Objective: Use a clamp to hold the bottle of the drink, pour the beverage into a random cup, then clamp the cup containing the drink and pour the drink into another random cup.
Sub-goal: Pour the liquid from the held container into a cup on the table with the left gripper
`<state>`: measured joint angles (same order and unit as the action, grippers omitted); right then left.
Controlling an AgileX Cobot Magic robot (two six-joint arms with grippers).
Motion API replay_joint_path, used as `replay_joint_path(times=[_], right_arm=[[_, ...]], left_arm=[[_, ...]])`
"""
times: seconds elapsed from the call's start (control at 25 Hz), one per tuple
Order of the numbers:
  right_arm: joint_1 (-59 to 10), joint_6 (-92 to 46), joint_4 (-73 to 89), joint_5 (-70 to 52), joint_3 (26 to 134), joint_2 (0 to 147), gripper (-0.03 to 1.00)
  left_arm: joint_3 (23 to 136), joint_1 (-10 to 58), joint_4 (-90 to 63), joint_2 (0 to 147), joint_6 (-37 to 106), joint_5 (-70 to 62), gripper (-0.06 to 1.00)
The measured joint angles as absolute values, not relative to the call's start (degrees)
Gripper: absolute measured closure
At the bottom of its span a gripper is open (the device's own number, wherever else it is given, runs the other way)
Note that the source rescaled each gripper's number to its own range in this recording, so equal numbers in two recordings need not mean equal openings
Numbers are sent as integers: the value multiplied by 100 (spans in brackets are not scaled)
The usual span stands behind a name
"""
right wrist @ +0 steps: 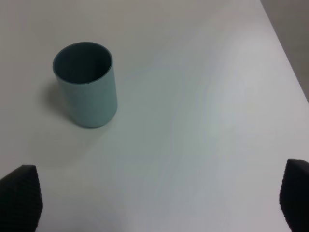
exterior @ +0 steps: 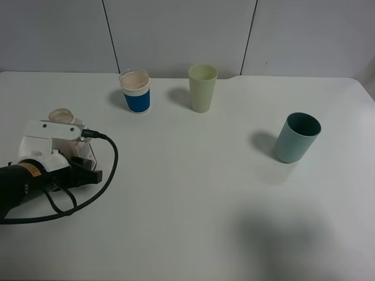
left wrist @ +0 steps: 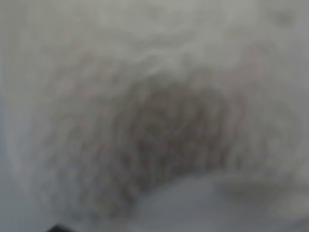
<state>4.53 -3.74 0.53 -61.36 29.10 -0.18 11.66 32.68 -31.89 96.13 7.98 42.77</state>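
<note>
Nearest the high camera, the left gripper [exterior: 82, 153] closes around a clear plastic drink bottle [exterior: 63, 120] at the white table's [exterior: 193, 205] left edge. Right gripper [right wrist: 159, 203], spread open, holds nothing, near the teal cup [exterior: 296, 137]. Grasping seems underway; lifting toward the pale green cup [exterior: 203, 88] or blue-sleeved cup [exterior: 136, 92] likely follows.

Probably lab: bare white table [exterior: 193, 199]

A plain white matte desk [exterior: 193, 193] carries three upright cups. A blue-banded cup with a white ribbed rim [exterior: 136, 92] stands near the far edge, left of centre. Just beside it stands a tall pale-green plastic cup [exterior: 203, 88]. A teal plastic cup [exterior: 296, 137] stands well apart, toward the right edge.
</note>
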Motion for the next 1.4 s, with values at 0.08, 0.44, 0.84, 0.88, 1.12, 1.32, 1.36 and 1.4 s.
replay_joint_path(times=[0.08,0.44,0.84,0.88,1.12,1.32,1.36,1.4], right_arm=[[453,-374,53,-6136,2910,-18,0],[453,-374,53,-6136,2910,-18,0],[453,-374,53,-6136,2910,-18,0],[453,-374,53,-6136,2910,-18,0],[453,-374,53,-6136,2910,-18,0],[453,-374,53,-6136,2910,-18,0],[453,-374,53,-6136,2910,-18,0],[453,-374,53,-6136,2910,-18,0]], left_arm=[[1379,3268,-3336,9605,1069,4033,94],[2673,3268,-4997,9201,3817,2839,94],[3987,3325,-8551,9152,8613,3400,94],[3987,3325,-8551,9152,8613,3400,94],[4884,3435,-9517,9152,10699,4135,94],[5540,3435,-9869,9270,11738,4465,94],[5648,3435,-9914,9354,11935,4548,94],[5736,3435,-9949,9465,12136,4640,94]])
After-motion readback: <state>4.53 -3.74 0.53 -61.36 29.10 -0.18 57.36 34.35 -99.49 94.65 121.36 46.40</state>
